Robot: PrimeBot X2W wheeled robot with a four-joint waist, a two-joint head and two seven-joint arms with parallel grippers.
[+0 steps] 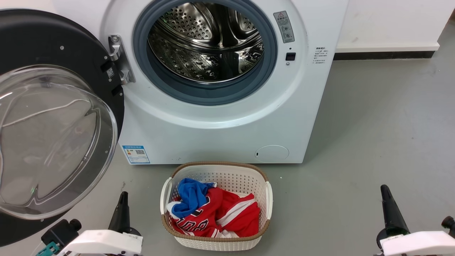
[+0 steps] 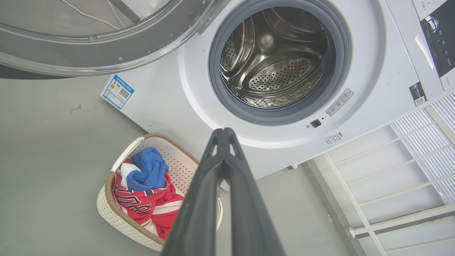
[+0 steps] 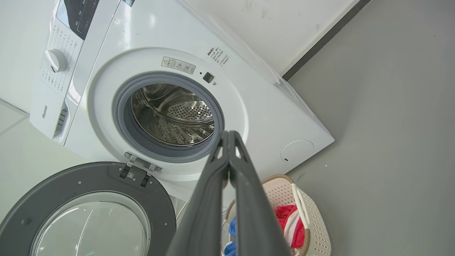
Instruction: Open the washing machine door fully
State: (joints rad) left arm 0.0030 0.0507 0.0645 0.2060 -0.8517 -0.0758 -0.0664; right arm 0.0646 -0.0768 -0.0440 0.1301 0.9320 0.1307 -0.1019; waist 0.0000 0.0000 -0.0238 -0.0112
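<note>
Both the left hand and right hand are pinched shut, empty, and the washing machine door hangs wide open, nearest the left hand, just left of it.

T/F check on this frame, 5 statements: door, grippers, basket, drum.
1. The door is swung open to the left of the machine, leaving the drum exposed. True.
2. The left gripper is clamped on the door's rim. False: its fingers are shut on nothing, clear of the door.
3. The basket sits on the floor in front of the machine and holds red and blue clothes. True.
4. Clothes are lying inside the drum. False: only bare steel shows there.
5. The right gripper is wide open. False: its fingers are pressed together, holding nothing.
</note>
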